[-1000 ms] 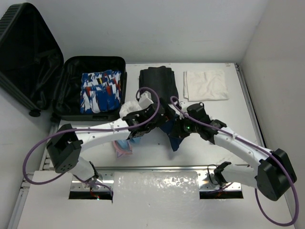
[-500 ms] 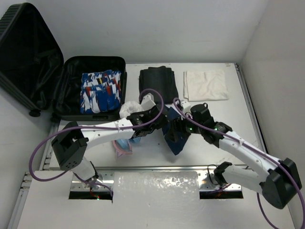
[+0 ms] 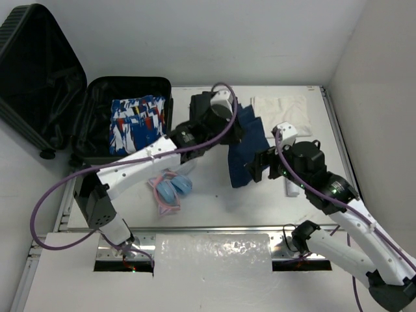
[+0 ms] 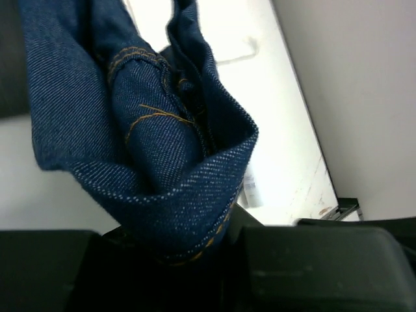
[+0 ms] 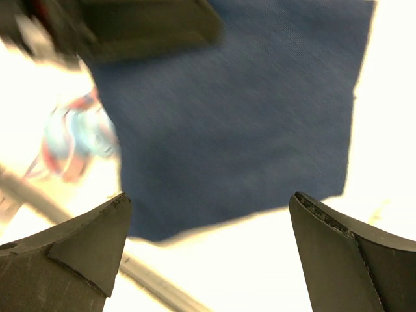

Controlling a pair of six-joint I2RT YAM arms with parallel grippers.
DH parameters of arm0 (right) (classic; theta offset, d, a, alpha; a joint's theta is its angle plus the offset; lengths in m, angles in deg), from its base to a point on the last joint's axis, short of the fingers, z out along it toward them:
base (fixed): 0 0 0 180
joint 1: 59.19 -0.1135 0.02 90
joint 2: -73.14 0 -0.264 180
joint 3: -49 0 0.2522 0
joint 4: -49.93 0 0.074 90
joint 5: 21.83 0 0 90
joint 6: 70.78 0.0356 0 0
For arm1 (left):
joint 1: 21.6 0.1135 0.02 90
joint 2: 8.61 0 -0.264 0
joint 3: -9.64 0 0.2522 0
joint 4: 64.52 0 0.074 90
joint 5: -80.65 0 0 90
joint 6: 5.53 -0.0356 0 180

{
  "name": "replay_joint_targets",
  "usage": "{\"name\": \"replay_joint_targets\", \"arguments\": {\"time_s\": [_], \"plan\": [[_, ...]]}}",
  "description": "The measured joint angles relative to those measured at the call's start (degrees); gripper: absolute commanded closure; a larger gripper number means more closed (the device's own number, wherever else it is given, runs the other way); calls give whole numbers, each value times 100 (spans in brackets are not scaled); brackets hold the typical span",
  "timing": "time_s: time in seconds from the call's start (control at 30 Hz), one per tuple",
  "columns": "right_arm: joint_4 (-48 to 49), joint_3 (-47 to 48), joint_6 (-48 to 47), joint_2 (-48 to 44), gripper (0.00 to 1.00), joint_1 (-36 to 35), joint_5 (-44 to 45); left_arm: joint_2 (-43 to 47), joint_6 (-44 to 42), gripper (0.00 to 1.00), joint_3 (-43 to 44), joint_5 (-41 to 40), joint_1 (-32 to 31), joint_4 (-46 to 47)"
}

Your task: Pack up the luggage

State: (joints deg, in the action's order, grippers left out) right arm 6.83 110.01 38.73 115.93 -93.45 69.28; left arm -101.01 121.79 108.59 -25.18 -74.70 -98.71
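At the table's far-left corner the luggage (image 3: pixel 94 123) lay open with only a patterned garment (image 3: pixel 136 123) packed, while the left gripper (image 3: pixel 229 130) clenched the jeans (image 3: pixel 247 153) aloft, the right gripper (image 5: pixel 208 201) gaped empty beside them, and a black garment (image 3: pixel 198 104), white cloth (image 3: pixel 286 107) and pink-and-blue item (image 3: pixel 172 188) apparently awaited packing.

Bright overhead light glared off the white table (image 3: pixel 208 201); jeans (image 4: pixel 162 149) looked sharp at the left wrist, blurred at the right.
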Motion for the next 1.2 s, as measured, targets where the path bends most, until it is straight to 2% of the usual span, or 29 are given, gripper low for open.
{"name": "replay_joint_targets", "arguments": {"time_s": [0.07,0.17,0.33,0.47,0.57,0.67,0.83,0.97,1.2], "plan": [[-153,216,-57,-31,1,4,348,-22,-299,100,334,387,317,-212],[-284,348,-162,-37,1,4,675,-315,-997,100,1307,870,1091,-763],[-420,345,-269,4,1,4,890,-874,-1897,100,2614,892,2284,-1200],[-422,269,-372,63,1,7,944,-1187,-2031,100,3029,1043,3357,-1281],[-420,232,-437,70,1,4,964,-1373,-1707,100,2992,1207,4201,-1241],[-411,212,-459,68,1,4,984,-1322,-1143,100,2288,1458,5007,-844],[-367,173,-463,68,1,4,914,-750,-162,100,-96,1451,6030,-9],[-367,160,-463,72,1,7,822,-249,549,100,-1434,1200,6179,494],[-365,149,-463,74,1,4,715,686,1285,100,-2789,1185,6188,1416]]}}
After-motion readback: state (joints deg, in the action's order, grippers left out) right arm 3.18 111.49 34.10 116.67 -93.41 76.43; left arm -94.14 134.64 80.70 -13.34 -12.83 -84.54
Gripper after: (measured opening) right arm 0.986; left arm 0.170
